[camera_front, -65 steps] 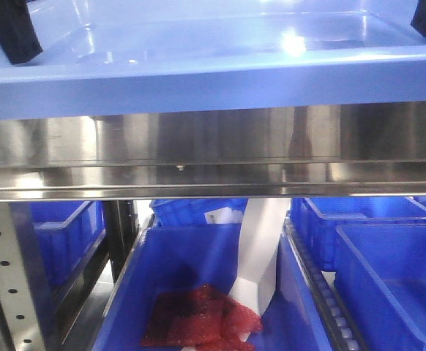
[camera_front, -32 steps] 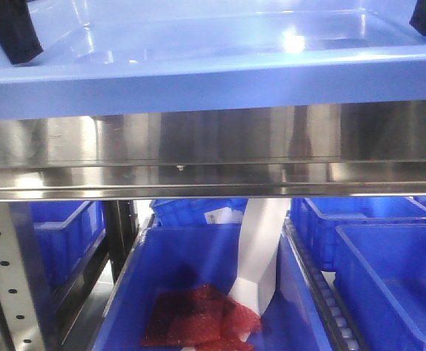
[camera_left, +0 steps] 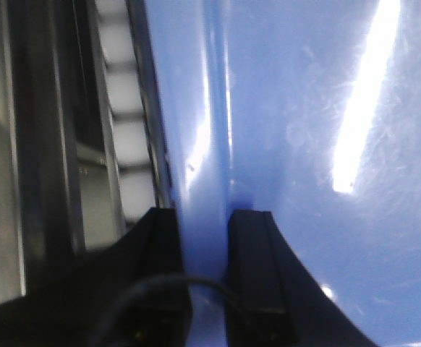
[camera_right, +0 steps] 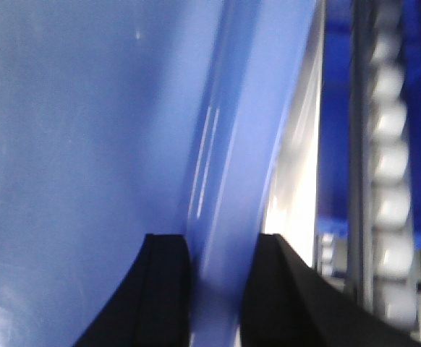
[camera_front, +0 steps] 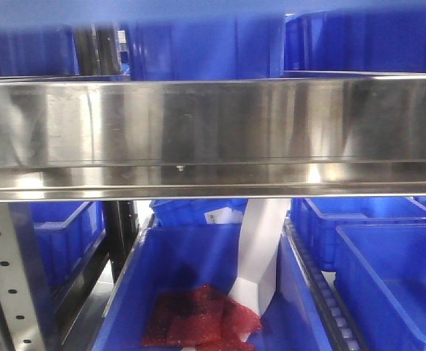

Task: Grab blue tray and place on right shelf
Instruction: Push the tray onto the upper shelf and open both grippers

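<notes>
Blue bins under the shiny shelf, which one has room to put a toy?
The right bin looks bare inside. The middle bin is crowded in front by the red netting and white paper strip. Only its back left floor is free.

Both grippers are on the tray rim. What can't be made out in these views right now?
- Front view: blue tray is a blurred strip cut by the top edge; clearance above the right shelf unclear.
- Front view: shelf's top surface hidden behind its front rail.
- Left wrist view: left gripper pinches the rim; tray's ends out of frame.
- Right wrist view: same for the right gripper; background blurred.
</notes>
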`<state>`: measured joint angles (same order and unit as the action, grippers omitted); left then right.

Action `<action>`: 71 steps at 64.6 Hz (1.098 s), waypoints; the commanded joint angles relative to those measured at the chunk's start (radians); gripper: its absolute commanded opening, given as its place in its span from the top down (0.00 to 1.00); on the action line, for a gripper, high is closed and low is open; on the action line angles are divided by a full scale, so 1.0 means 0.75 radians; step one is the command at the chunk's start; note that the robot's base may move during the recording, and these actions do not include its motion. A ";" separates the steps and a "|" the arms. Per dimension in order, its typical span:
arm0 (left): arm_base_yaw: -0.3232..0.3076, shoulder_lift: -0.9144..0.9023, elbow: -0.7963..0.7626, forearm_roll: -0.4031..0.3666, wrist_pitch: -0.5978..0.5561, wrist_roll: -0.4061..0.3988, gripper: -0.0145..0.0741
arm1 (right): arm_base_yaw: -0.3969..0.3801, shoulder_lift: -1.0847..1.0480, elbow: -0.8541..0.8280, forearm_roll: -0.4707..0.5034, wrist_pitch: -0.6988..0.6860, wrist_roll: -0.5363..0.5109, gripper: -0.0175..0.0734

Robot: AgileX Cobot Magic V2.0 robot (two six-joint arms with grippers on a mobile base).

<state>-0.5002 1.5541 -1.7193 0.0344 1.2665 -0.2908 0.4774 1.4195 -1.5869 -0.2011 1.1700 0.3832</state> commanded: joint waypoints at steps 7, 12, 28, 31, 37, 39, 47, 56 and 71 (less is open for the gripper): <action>0.101 0.158 -0.241 -0.013 -0.067 0.055 0.89 | -0.063 0.164 -0.227 0.013 -0.188 -0.054 0.75; 0.136 0.236 -0.277 -0.018 -0.067 0.055 0.89 | -0.095 0.243 -0.266 0.013 -0.228 -0.054 0.75; 0.159 0.390 -0.278 -0.018 -0.099 0.112 0.88 | -0.135 0.435 -0.279 0.013 -0.294 -0.055 0.74; 0.159 0.404 -0.278 -0.016 -0.104 0.123 0.86 | -0.137 0.463 -0.279 0.013 -0.304 -0.056 0.74; 0.159 0.423 -0.278 -0.012 -0.105 0.140 0.76 | -0.139 0.487 -0.281 0.013 -0.318 -0.075 0.64; 0.159 0.425 -0.278 -0.012 -0.105 0.158 0.71 | -0.139 0.491 -0.281 0.013 -0.318 -0.083 0.58; 0.159 0.422 -0.278 -0.012 -0.095 0.161 0.40 | -0.139 0.486 -0.284 0.013 -0.308 -0.086 0.22; 0.159 0.413 -0.278 -0.024 -0.039 0.161 0.18 | -0.139 0.452 -0.293 0.013 -0.252 -0.085 0.12; 0.157 0.287 -0.278 -0.027 0.019 0.161 0.32 | -0.139 0.318 -0.291 0.018 -0.177 -0.085 0.30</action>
<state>-0.3771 1.8878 -1.8962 0.0188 1.2376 -0.1701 0.3755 1.7581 -1.7687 -0.1724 1.0509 0.3272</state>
